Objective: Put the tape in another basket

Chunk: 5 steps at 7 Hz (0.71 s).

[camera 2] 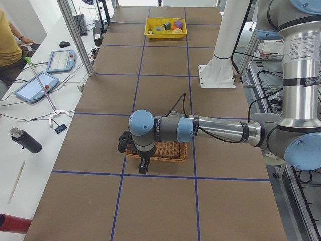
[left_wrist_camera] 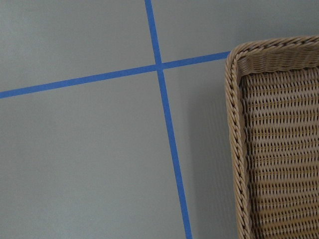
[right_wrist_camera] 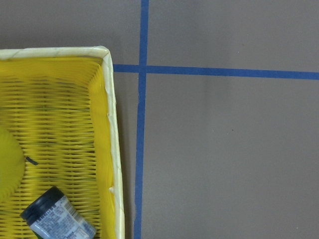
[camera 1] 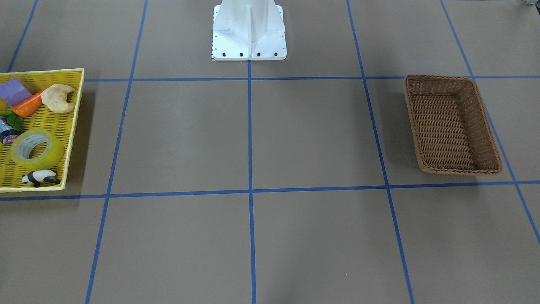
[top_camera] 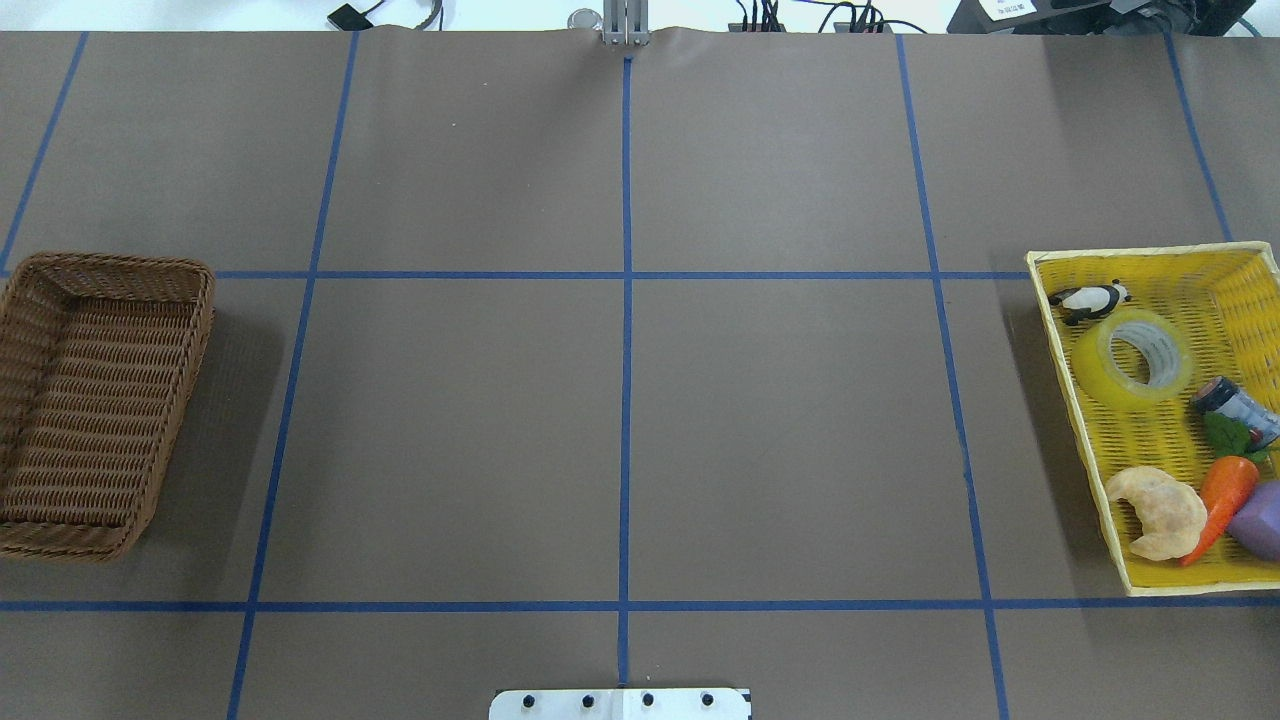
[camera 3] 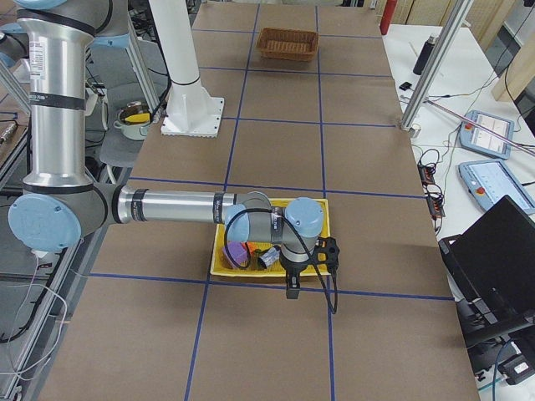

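Overhead exterior shows the tape (top_camera: pixel 1135 356) flat in the yellow basket (top_camera: pixel 1075 420), with a panda figure (top_camera: pixel 1090 300) at its 12 o'clock and a dark bottle (top_camera: pixel 1235 408) at 4; no arm appears. Only the side views show the left gripper (camera 2: pixel 144 165) above the brown basket (top_camera: pixel 110 266) edge and the right gripper (camera 3: pixel 292 288) over the yellow one. Their jaw spacing cannot be told.

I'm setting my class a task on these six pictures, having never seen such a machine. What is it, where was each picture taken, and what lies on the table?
It is a robot with two arms at a table. Two pictures look down from opposite sides, two look along the table from its ends, two come from wrist cameras. The tape lies in the yellow basket with a panda, croissant, carrot and bottle. The brown basket is empty. The left gripper hangs above its edge, the right gripper above the yellow one's; nothing shows held.
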Tool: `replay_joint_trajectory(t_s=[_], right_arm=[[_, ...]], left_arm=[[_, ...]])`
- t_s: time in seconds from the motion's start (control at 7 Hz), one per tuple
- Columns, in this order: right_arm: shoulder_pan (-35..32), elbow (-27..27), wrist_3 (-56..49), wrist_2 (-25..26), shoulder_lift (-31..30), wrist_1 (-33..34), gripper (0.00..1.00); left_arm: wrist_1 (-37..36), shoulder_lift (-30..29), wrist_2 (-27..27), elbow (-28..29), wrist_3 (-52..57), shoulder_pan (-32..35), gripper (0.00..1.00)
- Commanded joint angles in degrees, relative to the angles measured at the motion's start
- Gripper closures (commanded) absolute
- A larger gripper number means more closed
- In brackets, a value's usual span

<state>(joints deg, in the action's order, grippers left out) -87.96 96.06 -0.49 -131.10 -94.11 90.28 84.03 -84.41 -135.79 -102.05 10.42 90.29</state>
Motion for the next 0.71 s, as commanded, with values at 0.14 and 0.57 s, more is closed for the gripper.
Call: replay_joint_trajectory(t_s=[0.14,0.57], right_arm=[[0.2,3.2,0.8,-0.3,1.8,-1.4,0.00],[0.2,3.2,-0.2,-4.1,1.8,-13.3,0.00]], left_arm=[[0.2,-0.2,-0.3,-0.5,-0.4,0.3,0.02],[2.8,-1.7,-0.1,-4.0,-0.2,2.1,0.02]])
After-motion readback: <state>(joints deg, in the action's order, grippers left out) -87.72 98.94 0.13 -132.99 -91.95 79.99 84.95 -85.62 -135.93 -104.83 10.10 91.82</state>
